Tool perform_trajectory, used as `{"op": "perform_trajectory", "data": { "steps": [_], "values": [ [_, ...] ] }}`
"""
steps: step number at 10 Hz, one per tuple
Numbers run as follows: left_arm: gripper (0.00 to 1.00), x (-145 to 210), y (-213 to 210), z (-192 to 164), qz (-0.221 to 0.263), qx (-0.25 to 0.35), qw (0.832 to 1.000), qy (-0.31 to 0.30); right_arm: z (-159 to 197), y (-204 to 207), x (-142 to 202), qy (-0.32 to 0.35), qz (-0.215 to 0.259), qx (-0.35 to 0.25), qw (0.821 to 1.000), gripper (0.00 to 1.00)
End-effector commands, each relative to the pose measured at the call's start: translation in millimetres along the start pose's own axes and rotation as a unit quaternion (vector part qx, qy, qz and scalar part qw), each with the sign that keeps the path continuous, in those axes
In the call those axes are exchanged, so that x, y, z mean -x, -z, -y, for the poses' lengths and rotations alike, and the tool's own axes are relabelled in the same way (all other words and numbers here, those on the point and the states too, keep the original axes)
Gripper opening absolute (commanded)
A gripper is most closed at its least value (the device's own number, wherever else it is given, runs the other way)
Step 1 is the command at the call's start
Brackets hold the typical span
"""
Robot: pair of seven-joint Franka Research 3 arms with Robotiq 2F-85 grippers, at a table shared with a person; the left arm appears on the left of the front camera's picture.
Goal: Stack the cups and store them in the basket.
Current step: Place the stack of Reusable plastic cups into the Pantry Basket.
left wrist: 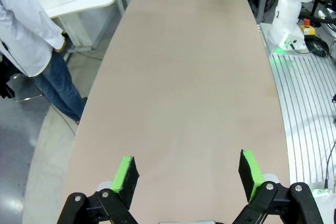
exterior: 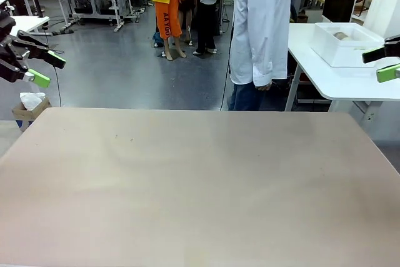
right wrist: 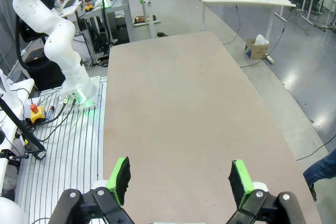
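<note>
Basket (exterior: 342,43) beside right gripper (exterior: 382,62) — apart

Bare tabletop leaves both grippers free passage.

The tan table (exterior: 200,179) lies uncluttered from near edge to far edge, with nothing standing on it in the way of a reach. The left gripper (exterior: 42,70) hangs with jaws spread wide, off the table's left side above the floor; the right gripper (exterior: 382,64) hangs likewise beyond the right side. A person in a white coat (exterior: 259,29) stands past the far edge, right of centre, just beside a white side table (exterior: 350,79) that carries the basket (exterior: 344,43), well apart from the main table.
</note>
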State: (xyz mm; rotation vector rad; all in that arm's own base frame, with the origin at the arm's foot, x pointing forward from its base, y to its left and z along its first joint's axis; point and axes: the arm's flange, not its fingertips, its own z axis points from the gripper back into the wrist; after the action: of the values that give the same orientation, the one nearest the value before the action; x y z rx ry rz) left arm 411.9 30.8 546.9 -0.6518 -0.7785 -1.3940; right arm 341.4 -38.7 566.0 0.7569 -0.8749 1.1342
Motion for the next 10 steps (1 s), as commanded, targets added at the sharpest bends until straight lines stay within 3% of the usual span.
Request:
{"op": "perform_trajectory", "data": {
  "steps": [1,10],
  "values": [
    [1.0,-2.6,-0.2,1.2,0.0,0.001,1.0,-0.005,-0.3,0.1,-3.0,0.003,0.007,0.0,1.0,1.0],
    [1.0,-2.6,-0.2,1.2,0.0,0.001,1.0,-0.005,-0.3,0.1,-3.0,0.003,0.007,0.0,1.0,1.0]
  ]
}}
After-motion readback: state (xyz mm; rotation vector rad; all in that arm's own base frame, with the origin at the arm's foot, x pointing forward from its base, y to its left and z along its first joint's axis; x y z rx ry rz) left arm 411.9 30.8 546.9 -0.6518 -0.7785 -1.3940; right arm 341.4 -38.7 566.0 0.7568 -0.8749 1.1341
